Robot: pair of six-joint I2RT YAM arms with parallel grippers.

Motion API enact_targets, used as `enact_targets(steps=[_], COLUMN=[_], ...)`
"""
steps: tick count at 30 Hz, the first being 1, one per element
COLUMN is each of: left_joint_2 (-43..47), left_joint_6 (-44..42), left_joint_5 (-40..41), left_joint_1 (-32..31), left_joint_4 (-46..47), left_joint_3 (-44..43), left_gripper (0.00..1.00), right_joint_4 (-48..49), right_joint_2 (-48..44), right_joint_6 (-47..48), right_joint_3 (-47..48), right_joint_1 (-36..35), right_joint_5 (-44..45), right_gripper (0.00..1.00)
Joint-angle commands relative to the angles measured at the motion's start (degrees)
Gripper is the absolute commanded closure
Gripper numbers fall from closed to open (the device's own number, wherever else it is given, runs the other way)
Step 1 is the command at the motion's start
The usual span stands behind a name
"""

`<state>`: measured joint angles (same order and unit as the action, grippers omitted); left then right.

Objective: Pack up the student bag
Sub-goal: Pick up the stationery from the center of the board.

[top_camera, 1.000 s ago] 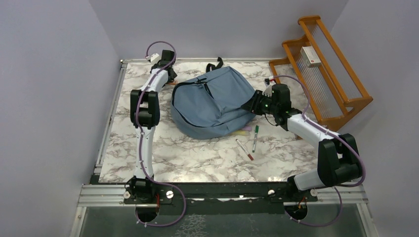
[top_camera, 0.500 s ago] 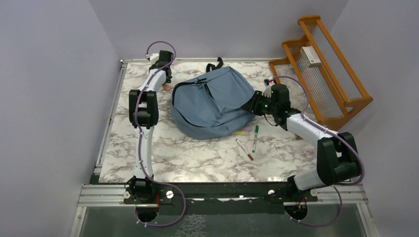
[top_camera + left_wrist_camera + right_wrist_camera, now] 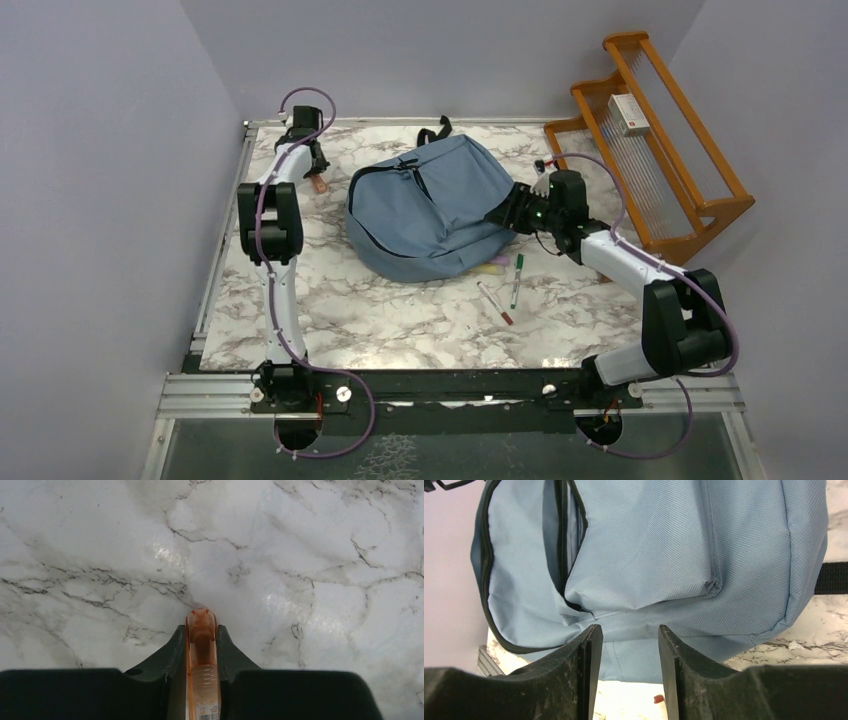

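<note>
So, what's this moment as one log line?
left gripper: shut on orange pen | right gripper: open, by backpack | red marker, green marker on table

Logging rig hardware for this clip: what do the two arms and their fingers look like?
Left arm and right arm: white links, bulky black joints, a purple cable looping along each. Fingers are matte black wedges, scuffed on the right gripper.

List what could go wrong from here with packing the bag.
The orange pen sits pinched between the left gripper's fingers, tip poking out; it could slip or swivel in transit. The right gripper has its jaws apart, gripping nothing, and the student bag's pocket opening is a slim slit, so the pen may snag there.
</note>
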<state>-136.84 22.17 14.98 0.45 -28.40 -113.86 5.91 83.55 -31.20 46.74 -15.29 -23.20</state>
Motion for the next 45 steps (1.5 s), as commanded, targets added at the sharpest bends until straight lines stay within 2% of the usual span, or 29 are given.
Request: enact_targets(steps=[1, 6, 10, 14, 18, 25, 30, 38, 39, 45], left_joint_2=[10.0, 19.7, 27.6, 34.0, 38.2, 46.0, 51.9, 55.5, 55.5, 54.6], left_joint_6=[-3.8, -6.3, -5.6, -2.1, 0.1, 1.6, 2.4, 2.6, 2.7, 1.5], left_joint_5=[-6.6, -11.0, -17.1, -25.1, -31.1, -33.5, -34.4, -34.6, -34.7, -33.4], left_joint_1=[0.4, 0.4, 0.4, 0.4, -1.6, -4.2, -4.2, -4.2, -4.2, -4.2], left_joint_4=[3.9, 9.6, 14.6, 18.0, 19.4, 20.8, 21.2, 21.0, 21.1, 20.3], left_joint_3=[5.4, 13.7, 21.2, 27.6, 32.7, 42.0, 46.9, 49.7, 49.7, 48.3], left_gripper=[1.00, 1.00, 1.00, 1.00, 1.00, 1.00, 1.00, 1.00, 1.00, 1.00], right_joint_4=[0.1, -1.4, -1.5, -4.0, -9.6, -21.9, -26.3, -28.7, -29.2, -29.7], right_joint_2=[-5.5, -9.7, -9.9, -6.0, 0.1, 14.8, 24.4, 32.2, 33.1, 34.3], right_joint_6=[1.4, 4.3, 7.5, 10.8, 17.2, 27.2, 33.1, 39.1, 39.6, 41.0], right_joint_3=[0.0, 1.2, 3.2, 8.4, 16.0, 33.7, 43.3, 48.8, 49.2, 49.4], right_joint_1=[0.3, 0.3, 0.3, -0.2, -4.1, -13.0, -16.7, -21.3, -21.7, -24.2], right_joint_5=[2.4, 5.4, 1.6, -3.0, -0.7, 13.8, 21.0, 27.3, 27.6, 27.1], right_gripper=[0.47, 0.43, 0.42, 0.42, 0.43, 0.43, 0.42, 0.36, 0.32, 0.26])
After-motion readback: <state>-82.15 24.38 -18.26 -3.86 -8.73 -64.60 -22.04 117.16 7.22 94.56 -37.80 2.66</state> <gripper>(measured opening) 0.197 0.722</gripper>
